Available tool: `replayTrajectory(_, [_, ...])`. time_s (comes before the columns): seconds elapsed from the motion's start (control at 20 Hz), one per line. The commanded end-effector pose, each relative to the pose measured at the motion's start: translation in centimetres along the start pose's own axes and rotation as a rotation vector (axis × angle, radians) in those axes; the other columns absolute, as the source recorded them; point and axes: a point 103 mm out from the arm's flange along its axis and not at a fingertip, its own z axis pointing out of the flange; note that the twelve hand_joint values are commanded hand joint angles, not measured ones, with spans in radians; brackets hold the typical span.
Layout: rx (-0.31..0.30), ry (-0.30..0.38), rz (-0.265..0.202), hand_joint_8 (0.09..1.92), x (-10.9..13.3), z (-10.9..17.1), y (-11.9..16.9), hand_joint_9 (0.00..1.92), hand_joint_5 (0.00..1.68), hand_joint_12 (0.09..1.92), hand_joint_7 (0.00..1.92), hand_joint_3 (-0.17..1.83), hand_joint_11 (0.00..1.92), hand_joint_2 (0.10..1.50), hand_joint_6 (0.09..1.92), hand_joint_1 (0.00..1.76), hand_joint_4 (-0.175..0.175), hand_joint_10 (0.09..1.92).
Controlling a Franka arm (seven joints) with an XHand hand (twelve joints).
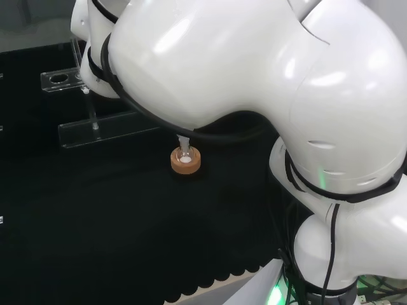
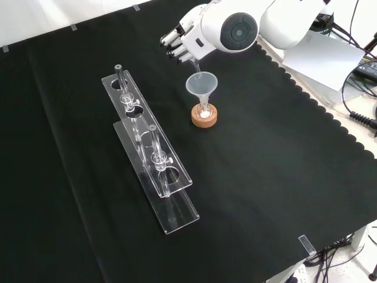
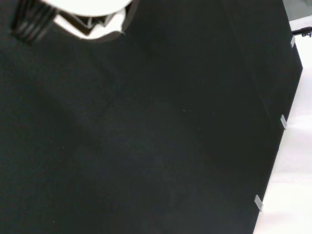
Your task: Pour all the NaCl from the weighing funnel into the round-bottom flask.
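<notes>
In the front view the hand point(image 2: 181, 40) hovers just above and to the left of a clear funnel point(image 2: 201, 86). That funnel stands in the neck of a small round-bottom flask point(image 2: 204, 111) on a cork ring point(image 2: 204, 117). The fingers are curled round a clear weighing funnel, whose thin spout point(image 2: 195, 68) slants down into the funnel's mouth. White powder lies in the flask's bottom. In the head view the cork ring point(image 1: 186, 162) and the flask point(image 1: 185, 154) with its white powder show under the arm's big white link, which hides the hand. A blurred white part of the hand point(image 3: 90, 14) shows in the wrist view over black cloth.
A clear acrylic rack point(image 2: 150, 156) with glass tubes stands left of the flask in the front view, and at the back left in the head view as the rack point(image 1: 95, 130). The cloth's scalloped edge point(image 2: 330, 118) runs along the right of the front view, with papers and cables beyond.
</notes>
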Motion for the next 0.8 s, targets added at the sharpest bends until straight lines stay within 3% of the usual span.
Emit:
replayTrajectory(0.05, [-0.007, -0.007, -0.004, 0.62, -0.05, 0.11, -0.04, 0.89, 1.18, 1.23, 0.69, 0.80, 0.45, 0.62, 0.90, 1.10, 0.175, 0.41])
replayTrajectory(0.4, [-0.009, 0.007, 0.000, 0.63, -0.27, 0.42, -0.24, 0.88, 1.18, 1.23, 0.69, 0.80, 0.45, 0.62, 0.90, 1.10, 0.175, 0.42])
replayTrajectory(0.8, [-0.020, 0.138, 0.012, 0.63, -0.67, 1.08, -0.26, 0.88, 1.18, 1.24, 0.69, 0.80, 0.44, 0.62, 0.90, 1.10, 0.175, 0.42])
